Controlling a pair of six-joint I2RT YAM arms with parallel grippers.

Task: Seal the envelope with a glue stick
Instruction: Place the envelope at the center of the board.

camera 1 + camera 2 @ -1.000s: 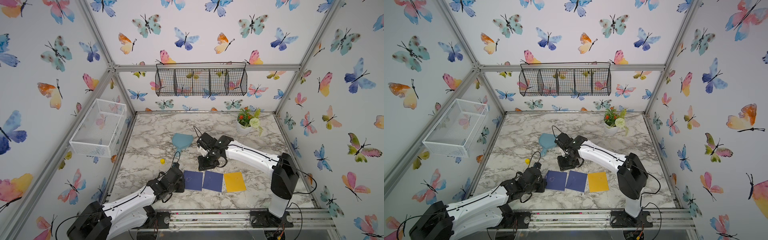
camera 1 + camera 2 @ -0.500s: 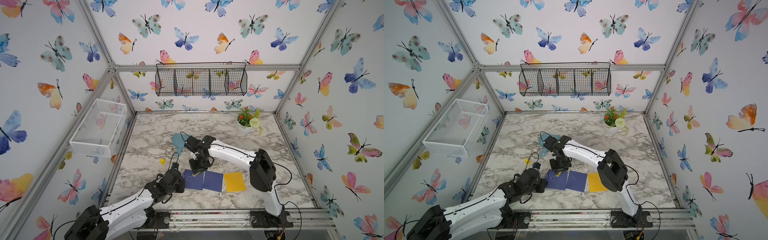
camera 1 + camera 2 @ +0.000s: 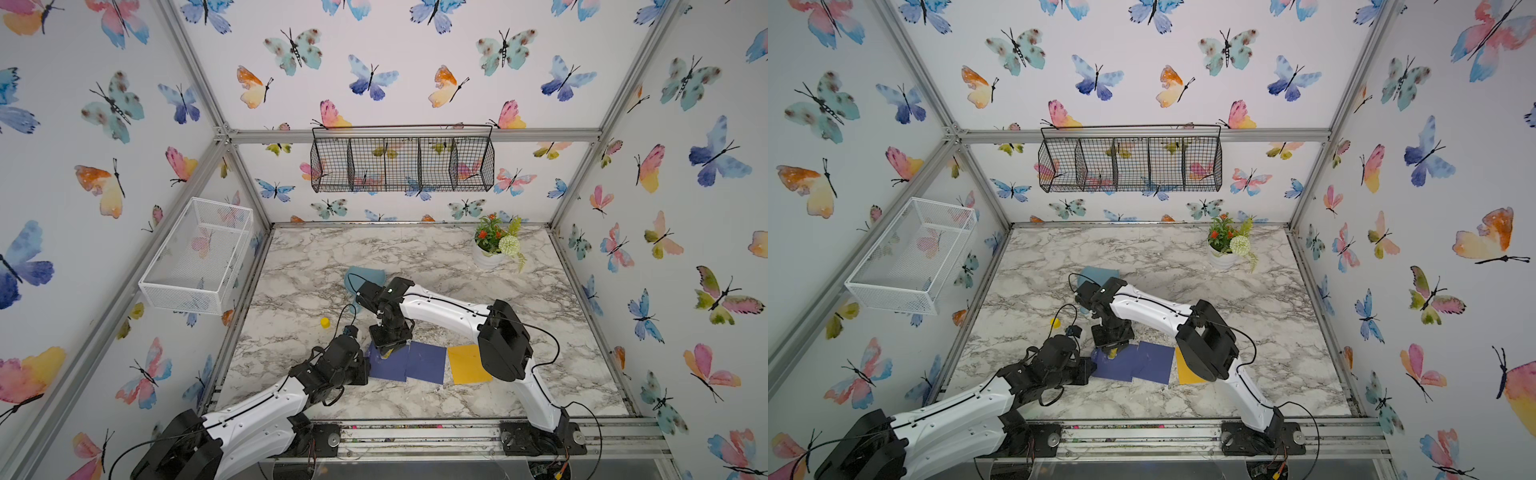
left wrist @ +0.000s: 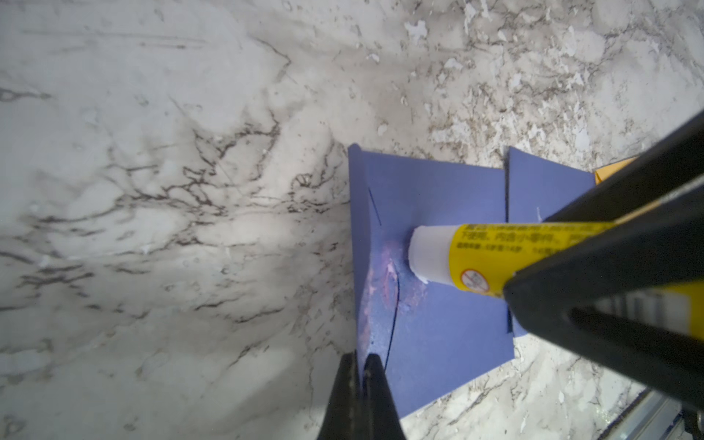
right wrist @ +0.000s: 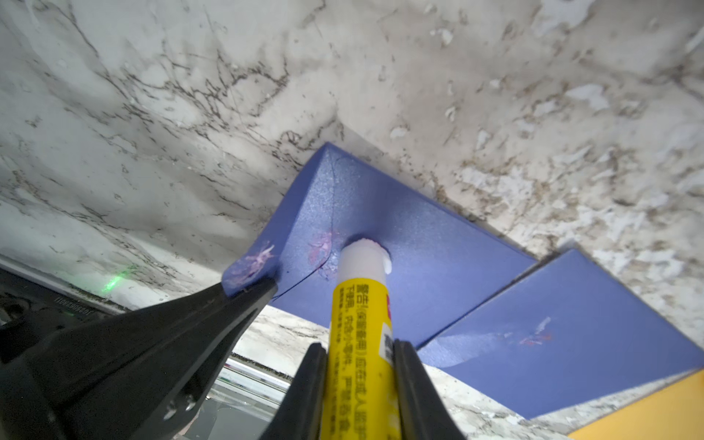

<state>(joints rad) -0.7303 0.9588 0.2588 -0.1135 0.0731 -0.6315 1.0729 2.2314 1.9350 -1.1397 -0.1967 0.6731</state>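
Observation:
A blue envelope [image 3: 388, 365] [image 5: 419, 259] lies near the table's front, left of centre. Its flap [image 4: 362, 266] [image 5: 293, 224] stands raised, and my left gripper [image 4: 361, 358] [image 3: 365, 362] is shut on the flap's edge. My right gripper [image 5: 360, 346] [image 3: 388, 350] points down over the envelope, shut on the yellow glue stick [image 5: 358, 304] [image 4: 476, 255] [image 3: 1112, 353]. The stick's white tip rests on the envelope just beside the flap's fold. Pinkish glue smears show on the flap and around the tip.
A second blue envelope [image 3: 428, 363] and a yellow one [image 3: 467, 363] lie to the right of the first. A small yellow cap [image 3: 325, 322] stands behind my left gripper. A pale blue dustpan [image 3: 365, 276] lies mid-table. A potted plant [image 3: 490, 257] stands back right.
My right arm swung from mid-table toward the front left and lowered the glue stick onto the blue envelope. The left gripper stayed at the envelope's left edge.

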